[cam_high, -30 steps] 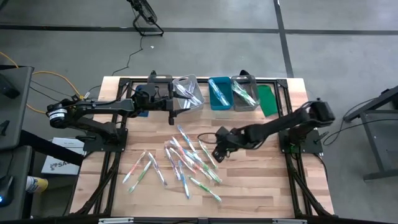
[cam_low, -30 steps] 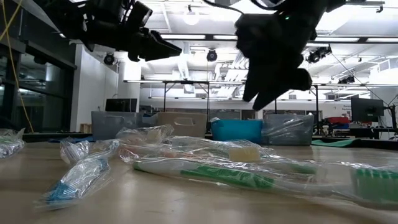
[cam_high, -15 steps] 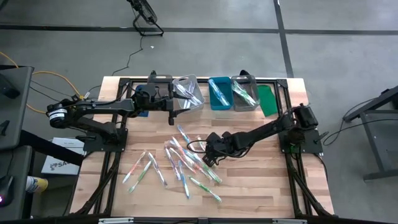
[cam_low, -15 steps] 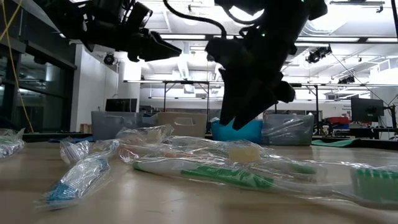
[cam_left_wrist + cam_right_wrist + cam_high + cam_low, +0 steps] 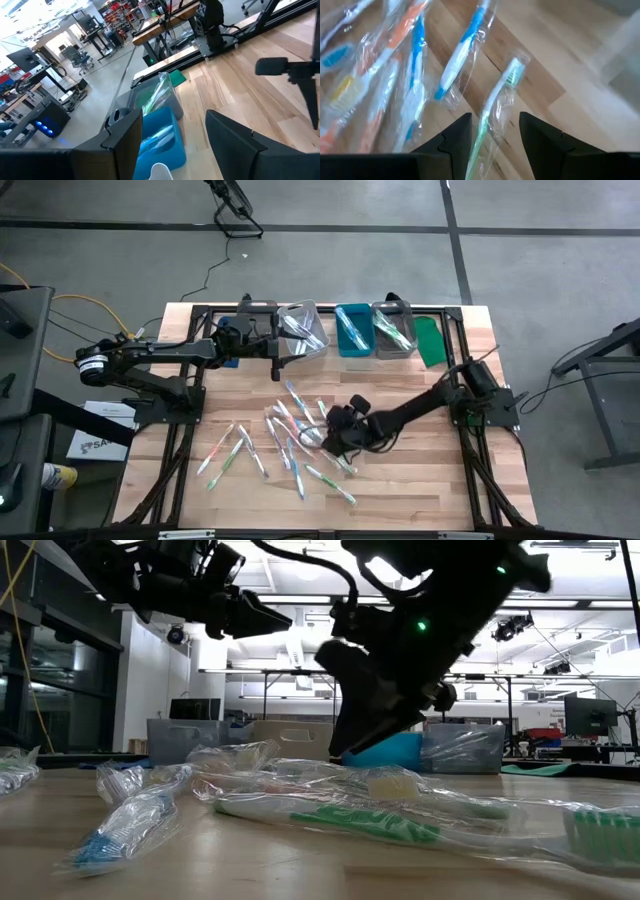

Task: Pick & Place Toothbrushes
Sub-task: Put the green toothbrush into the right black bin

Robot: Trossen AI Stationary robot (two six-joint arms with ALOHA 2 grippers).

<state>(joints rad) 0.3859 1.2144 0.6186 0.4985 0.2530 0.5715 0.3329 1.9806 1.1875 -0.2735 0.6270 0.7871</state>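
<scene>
Many toothbrushes (image 5: pixel 300 442) in clear wrappers are spread over the middle of the wooden table (image 5: pixel 420 480). At the far edge of the table, four bins are lined up in a row: a grey bin (image 5: pixel 252 320) partly hidden by the left arm, a clear bin (image 5: pixel 303 330), a teal bin (image 5: pixel 352 330) and another grey bin (image 5: pixel 394 328). Some toothbrushes are seen inside the clear, teal and last grey bins. The right gripper (image 5: pixel 322 440) is lowered right over the pile, and its fingers (image 5: pixel 455 137) are held partly open with nothing between them. A green toothbrush (image 5: pixel 496 107) is seen just past its fingertips, and a blue toothbrush (image 5: pixel 460 52) lies beside that one. The left gripper (image 5: pixel 290 351) is held up high near the clear bin, away from the pile. Its fingers (image 5: pixel 125 135) are about half open and nothing is held in them.
</scene>
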